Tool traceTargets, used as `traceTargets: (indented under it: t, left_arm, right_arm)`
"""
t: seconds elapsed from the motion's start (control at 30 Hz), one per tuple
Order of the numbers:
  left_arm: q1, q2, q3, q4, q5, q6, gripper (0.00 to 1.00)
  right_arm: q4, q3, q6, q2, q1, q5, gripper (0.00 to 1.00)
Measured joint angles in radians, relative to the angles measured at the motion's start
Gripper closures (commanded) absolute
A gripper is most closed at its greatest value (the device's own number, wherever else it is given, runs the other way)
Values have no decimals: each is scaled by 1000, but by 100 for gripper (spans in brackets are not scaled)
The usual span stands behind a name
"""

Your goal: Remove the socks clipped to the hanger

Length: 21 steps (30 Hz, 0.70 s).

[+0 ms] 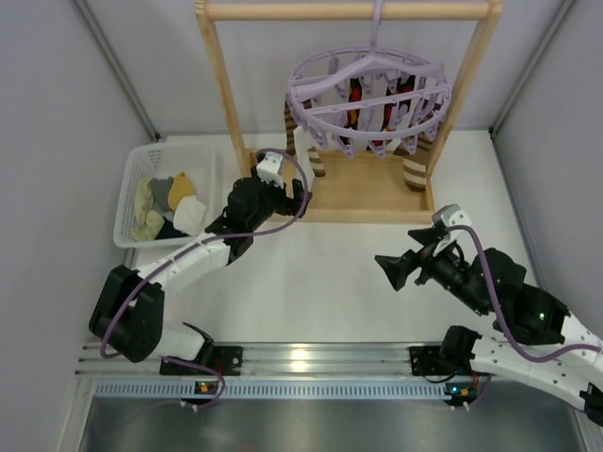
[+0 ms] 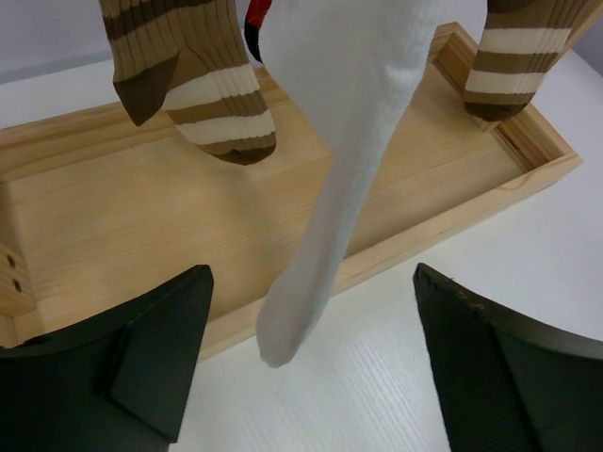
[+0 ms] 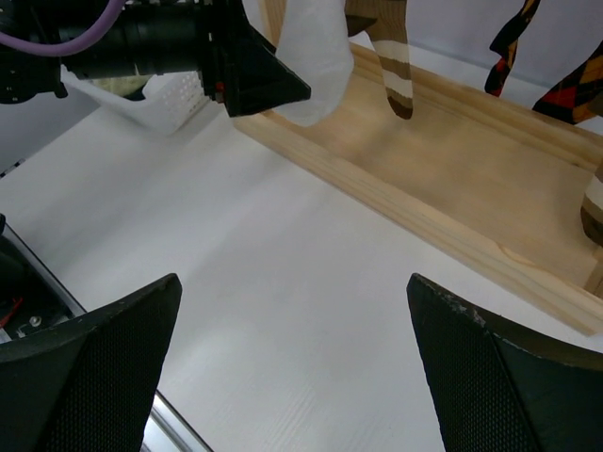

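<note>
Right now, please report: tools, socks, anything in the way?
Left tool open, white sock hanging before it, not gripped. Right tool open, holding nothing. Socks clipped on hanger. Wooden rack base just behind sock.

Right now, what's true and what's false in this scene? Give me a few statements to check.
1. The left jaws grip the white sock. False: they stand open either side of it, not touching.
2. Striped socks hang from the hanger. True.
3. The basket is empty. False: it holds cloth pieces.
4. The right jaws are open, holding nothing. True.
5. The hanger lies on the table. False: it hangs from the wooden rack.
</note>
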Motion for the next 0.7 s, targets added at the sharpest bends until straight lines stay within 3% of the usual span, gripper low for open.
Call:
traceTargets:
  t: [0.07, 0.1, 0.13, 0.17, 0.23, 0.3, 0.47, 0.7]
  left_arm:
    - [0, 5, -3, 26, 5, -3, 24]
    - [0, 8, -3, 44, 6, -5, 34]
    - [0, 12, -3, 61, 5, -8, 54]
    - [0, 16, -3, 73, 3, -11, 62]
    - [0, 27, -3, 89, -7, -11, 87]
    - [-3, 30, -3, 91, -30, -16, 99]
    - [-79, 15, -16, 102, -207, -9, 100]
    - [-384, -20, -24, 111, -494, -3, 100]
  right_arm:
    - [-15, -13, 0, -20, 0, 0, 1]
    - [-23, -17, 0, -26, 0, 0, 0]
    - [-25, -20, 1, -27, 0, 0, 0]
    - [-26, -22, 2, -26, 0, 0, 1]
    - [-24, -23, 14, -21, 0, 6, 1]
    - [-16, -23, 38, -13, 0, 35, 0]
    - [63, -19, 94, 26, 0, 78, 1]
    - [131, 181, 116, 187, 0, 150, 6]
